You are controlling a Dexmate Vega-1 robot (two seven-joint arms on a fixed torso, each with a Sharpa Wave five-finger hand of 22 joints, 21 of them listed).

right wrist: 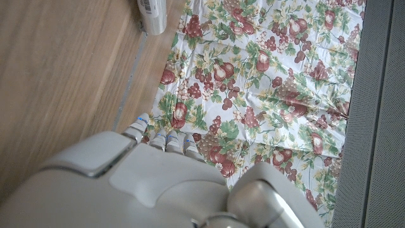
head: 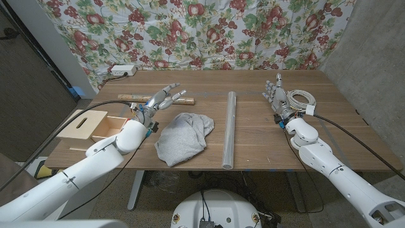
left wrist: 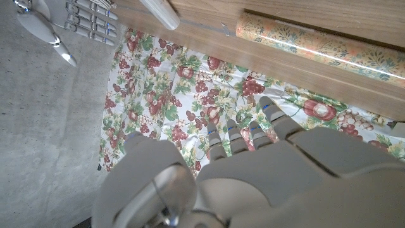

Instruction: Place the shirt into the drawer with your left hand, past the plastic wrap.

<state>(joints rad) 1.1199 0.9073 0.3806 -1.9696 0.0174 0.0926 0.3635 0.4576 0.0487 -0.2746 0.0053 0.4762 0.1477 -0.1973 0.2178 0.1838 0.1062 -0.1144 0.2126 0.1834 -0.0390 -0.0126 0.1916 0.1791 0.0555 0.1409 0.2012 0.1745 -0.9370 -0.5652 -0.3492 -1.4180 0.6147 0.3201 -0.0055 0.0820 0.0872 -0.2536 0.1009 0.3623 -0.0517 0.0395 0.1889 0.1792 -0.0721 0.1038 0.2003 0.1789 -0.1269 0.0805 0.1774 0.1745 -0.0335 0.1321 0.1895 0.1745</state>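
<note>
A crumpled grey shirt [head: 183,136] lies on the wooden table [head: 266,145] near its front edge. To its right the clear plastic wrap roll [head: 229,130] lies pointing front to back; its end also shows in the wrist views [left wrist: 161,12] [right wrist: 152,12]. At the table's left edge stands a wooden drawer box [head: 85,122] with its drawer [head: 112,128] pulled open. My left hand [head: 159,102] [left wrist: 253,171] hovers between drawer and shirt, fingers spread, holding nothing. My right hand [head: 278,98] [right wrist: 158,183] stands open right of the roll, empty.
A patterned paper roll [head: 180,99] [left wrist: 316,44] lies behind my left hand. A coiled white cable [head: 304,98] sits beside my right hand. A white box [head: 122,70] rests at the back left. A floral cloth [head: 202,31] hangs behind the table.
</note>
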